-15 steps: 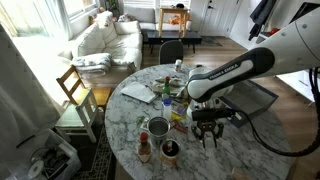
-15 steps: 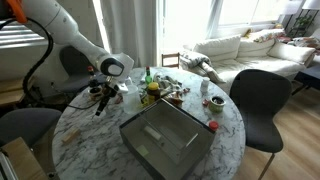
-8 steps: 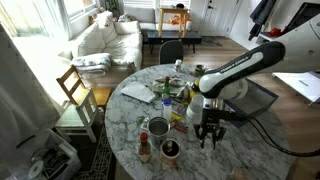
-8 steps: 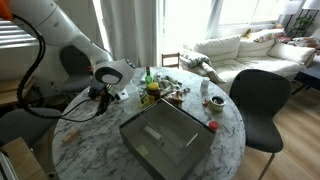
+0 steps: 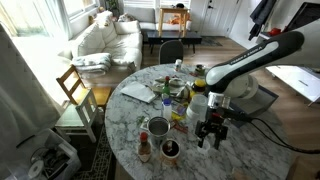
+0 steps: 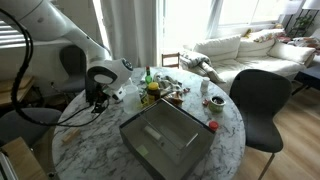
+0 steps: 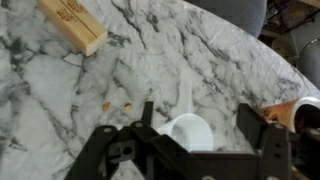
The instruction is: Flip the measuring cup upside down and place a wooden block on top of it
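Wrist view: gripper [image 7: 197,128] is spread wide. The measuring cup [image 7: 188,133] is seen between the fingers [image 7: 262,142], mouth seemingly up and handle pointed far; contact cannot be told. The wooden block [image 7: 72,22] lies far left on the marble, well apart from the cup. Against a second ago, the gripper has been shifted slightly right and the forearm raised. Bare table [image 5: 235,155] is left around it to the near edge. In exterior view 1, jars stand left, and a grey open box [image 6: 165,138] is beside.
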Available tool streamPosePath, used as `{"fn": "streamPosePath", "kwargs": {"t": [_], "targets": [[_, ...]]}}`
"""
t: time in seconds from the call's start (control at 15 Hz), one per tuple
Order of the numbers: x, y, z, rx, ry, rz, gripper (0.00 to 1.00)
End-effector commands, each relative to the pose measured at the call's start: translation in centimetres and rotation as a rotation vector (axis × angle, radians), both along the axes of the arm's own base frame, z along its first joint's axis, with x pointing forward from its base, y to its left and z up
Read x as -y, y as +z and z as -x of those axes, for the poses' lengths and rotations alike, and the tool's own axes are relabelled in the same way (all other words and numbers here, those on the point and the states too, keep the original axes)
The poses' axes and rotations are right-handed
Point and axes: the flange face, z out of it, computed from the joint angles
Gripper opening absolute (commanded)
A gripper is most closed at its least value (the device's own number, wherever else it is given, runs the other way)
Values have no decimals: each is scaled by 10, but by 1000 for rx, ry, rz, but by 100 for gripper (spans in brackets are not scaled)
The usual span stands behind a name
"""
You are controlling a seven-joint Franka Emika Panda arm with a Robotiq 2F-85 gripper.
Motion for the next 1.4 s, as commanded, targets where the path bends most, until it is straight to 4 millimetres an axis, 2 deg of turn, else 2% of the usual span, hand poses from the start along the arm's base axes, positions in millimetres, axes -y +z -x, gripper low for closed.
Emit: {"fn": "streamPosePath", "kwargs": {"t": [0.0,0.27,0.67,1.13,1.33], "targets": [[-17,31,10,17,71,6,100],[-35,43,1,25,106,91,100],[-50,37,-7,35,128,240,100],[-39,19,-9,67,51,190,100],[-35,15,-9,69,-14,107,100]]}}
